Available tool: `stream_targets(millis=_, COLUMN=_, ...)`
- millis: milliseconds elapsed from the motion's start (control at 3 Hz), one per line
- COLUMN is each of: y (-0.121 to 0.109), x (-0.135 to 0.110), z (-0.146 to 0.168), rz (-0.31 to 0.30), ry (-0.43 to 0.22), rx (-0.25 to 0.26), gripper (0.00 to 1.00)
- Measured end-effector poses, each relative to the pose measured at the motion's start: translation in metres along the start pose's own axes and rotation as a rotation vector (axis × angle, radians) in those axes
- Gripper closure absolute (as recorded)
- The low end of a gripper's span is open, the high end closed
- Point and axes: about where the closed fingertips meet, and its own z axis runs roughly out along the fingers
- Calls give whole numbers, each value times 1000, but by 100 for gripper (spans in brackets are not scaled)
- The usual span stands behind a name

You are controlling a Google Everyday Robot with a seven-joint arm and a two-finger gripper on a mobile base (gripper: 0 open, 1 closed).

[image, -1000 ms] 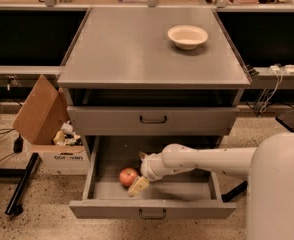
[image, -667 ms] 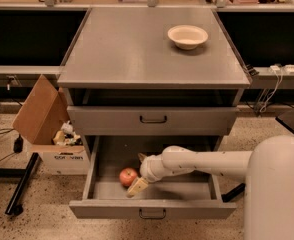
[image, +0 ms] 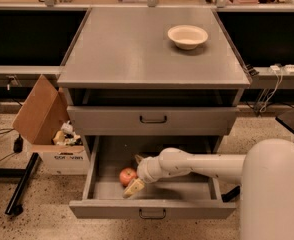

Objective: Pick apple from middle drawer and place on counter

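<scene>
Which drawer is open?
The lower drawer, pulled out with the apple inside; the drawer above it is shut. The gripper is in it, fingers open beside the apple.

Dark print on white box (image: pixel 57 162), illegible

Gripper (image: pixel 136 174) low centre. Cream bowl (image: pixel 187 36) up-right of fingers (image: pixel 133 187), well apart. Cardboard box (image: pixel 42 119), maybe holding rubbish, far left.
</scene>
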Motion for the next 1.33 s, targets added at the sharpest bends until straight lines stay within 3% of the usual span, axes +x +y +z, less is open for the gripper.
stream_targets(millis=333, y=1, x=0, z=5, rz=2, ry=-2, rx=-2, gripper=18)
stream_targets(millis=1000, y=6, x=9, z=15, rz=-11, ry=44, rx=-15, gripper=64)
stream_targets(millis=1333, y=1, x=5, z=-2, rz=-50, ry=30, rx=-6, gripper=88)
